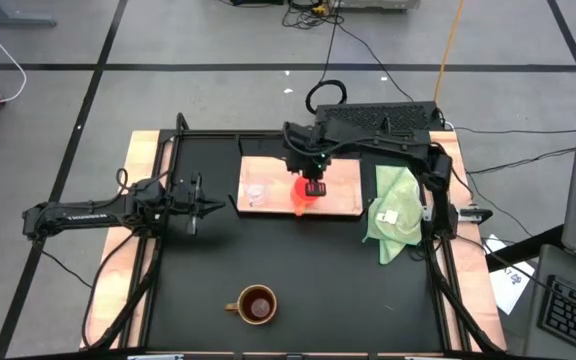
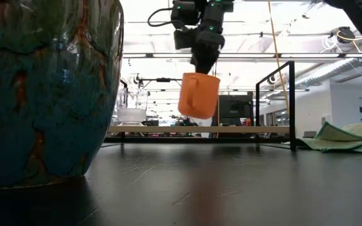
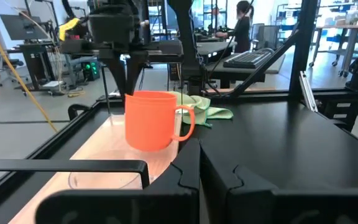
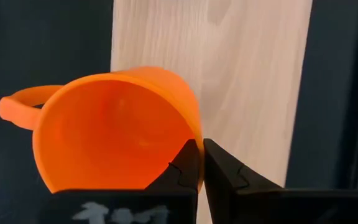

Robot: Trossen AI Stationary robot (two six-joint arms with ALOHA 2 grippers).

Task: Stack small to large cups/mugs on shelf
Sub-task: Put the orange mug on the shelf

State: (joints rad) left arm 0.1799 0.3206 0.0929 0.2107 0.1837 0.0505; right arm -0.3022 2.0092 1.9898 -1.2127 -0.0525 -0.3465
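Observation:
My right gripper (image 1: 313,188) hangs over the light-wood shelf (image 1: 340,200), shut on the orange handled cup (image 2: 198,95), which is in the air above the board. The small clear glass cup (image 1: 256,193) stands on the shelf's left part. The larger brown mug (image 1: 256,305) stands upright on the black table near its near edge; its glazed side fills the left of the low view (image 2: 43,94). My left gripper (image 1: 203,205) waits shut, left of the shelf and pointing at it. My right gripper pinches the orange cup's rim wall (image 4: 197,140), on the side away from the handle (image 4: 23,102). One finger (image 4: 185,168) is inside the cup and one outside. The fingers come from above, pointing down. The cup hangs below them, slightly tilted, lifted clear of the shelf.
A crumpled light green cloth (image 1: 396,212) lies right of the shelf. A raised black frame (image 1: 168,150) borders the table. Bare black tabletop stretches between the shelf and the brown mug. A person (image 3: 241,25) stands at desks far behind the table.

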